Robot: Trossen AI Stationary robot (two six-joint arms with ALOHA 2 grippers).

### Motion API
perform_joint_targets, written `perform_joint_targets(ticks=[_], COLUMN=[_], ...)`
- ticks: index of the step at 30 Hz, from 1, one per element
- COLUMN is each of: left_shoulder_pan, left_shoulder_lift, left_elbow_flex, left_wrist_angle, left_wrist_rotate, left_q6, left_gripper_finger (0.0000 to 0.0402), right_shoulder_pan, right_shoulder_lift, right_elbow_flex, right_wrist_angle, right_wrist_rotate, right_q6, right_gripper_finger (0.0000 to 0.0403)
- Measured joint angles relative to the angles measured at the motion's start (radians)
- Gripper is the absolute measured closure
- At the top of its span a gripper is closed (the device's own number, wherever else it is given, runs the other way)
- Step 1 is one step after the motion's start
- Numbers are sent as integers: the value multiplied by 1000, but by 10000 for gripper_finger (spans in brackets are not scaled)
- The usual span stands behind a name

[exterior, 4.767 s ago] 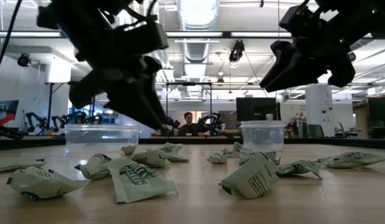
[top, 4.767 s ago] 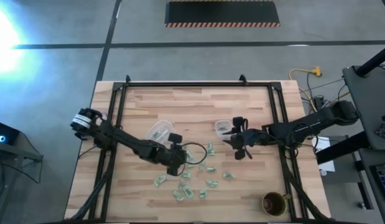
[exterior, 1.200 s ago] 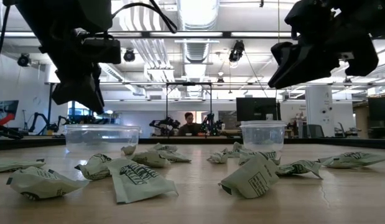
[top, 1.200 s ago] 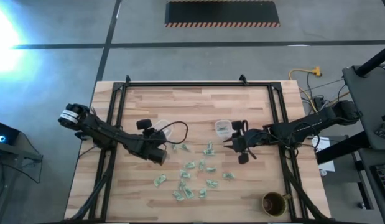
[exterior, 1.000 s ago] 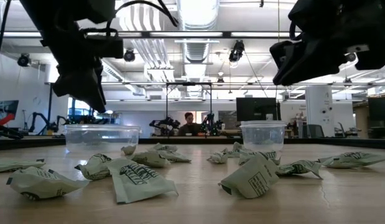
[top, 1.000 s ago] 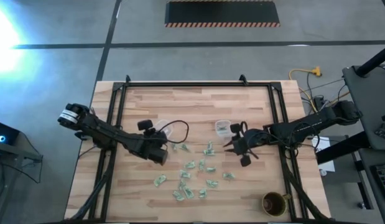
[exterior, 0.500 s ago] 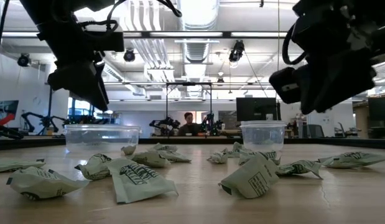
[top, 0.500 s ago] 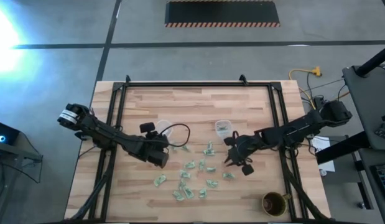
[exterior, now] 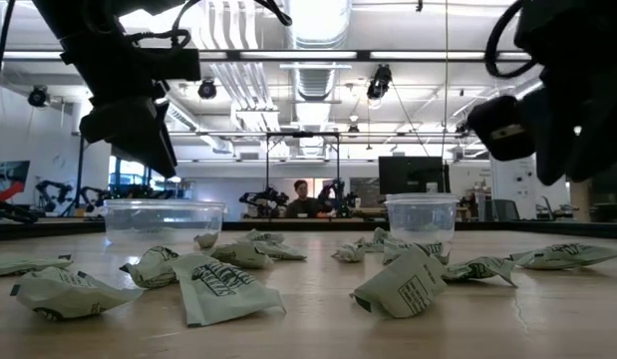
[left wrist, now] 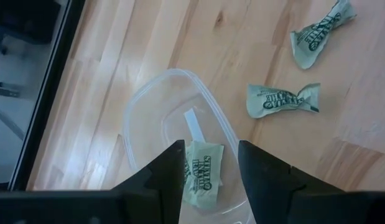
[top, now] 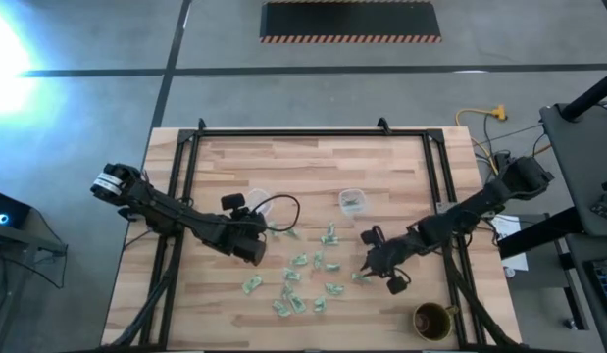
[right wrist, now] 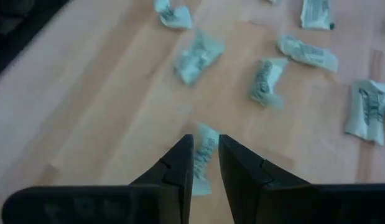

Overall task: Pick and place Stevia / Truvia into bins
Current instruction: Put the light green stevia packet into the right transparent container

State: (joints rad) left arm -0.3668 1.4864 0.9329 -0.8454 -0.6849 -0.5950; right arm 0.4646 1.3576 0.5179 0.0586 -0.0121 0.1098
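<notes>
Several green and white Stevia packets (top: 303, 279) lie loose on the wooden table between the arms. Two clear bins stand farther back: the left bin (top: 254, 203) and the right bin (top: 352, 201). My left gripper (left wrist: 209, 149) hangs open above the left bin's rim (left wrist: 148, 93), and one packet (left wrist: 203, 177) lies flat on that bin's floor. My right gripper (right wrist: 206, 144) is low over the right side of the pile, open by a narrow gap. A packet (right wrist: 203, 163) on the table shows between its fingertips; I cannot tell whether they touch it. The right bin holds some green packets.
A round brown cup (top: 430, 320) stands at the table's near right corner. A black frame (top: 283, 132) runs along the far edge and both sides. More packets (left wrist: 282, 101) lie just outside the left bin. Bare wood stretches across the far half.
My right gripper has swung away from beside the right bin toward the table's near edge and come down over the packets on the right of the pile. The left gripper has drawn back from the pile to the left bin. No packet on the table has moved.
</notes>
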Motion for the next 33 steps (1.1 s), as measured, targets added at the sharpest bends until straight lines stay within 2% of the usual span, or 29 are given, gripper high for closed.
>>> perform_joint_targets(ticks=[10, 15, 20, 27, 33], left_shoulder_pan=[0, 0, 0, 0, 0], left_shoulder_lift=[0, 0, 0, 0, 0], left_elbow_flex=[0, 0, 0, 0, 0], left_wrist_angle=[0, 0, 0, 1, 4], left_wrist_rotate=[0, 0, 0, 0, 0], left_q6=[0, 1, 1, 1, 1], left_gripper_finger=[269, 269, 269, 269, 269], right_shoulder_pan=[130, 142, 139, 138, 137], right_shoulder_lift=[0, 16, 91, 177, 202], right_elbow_flex=[12, 10, 9, 30, 49], right_wrist_angle=[-11, -10, -8, -2, 0], right_wrist_rotate=[165, 200, 274, 277, 275], right_q6=[64, 110, 157, 191, 189], right_gripper_finger=[335, 335, 332, 296, 260])
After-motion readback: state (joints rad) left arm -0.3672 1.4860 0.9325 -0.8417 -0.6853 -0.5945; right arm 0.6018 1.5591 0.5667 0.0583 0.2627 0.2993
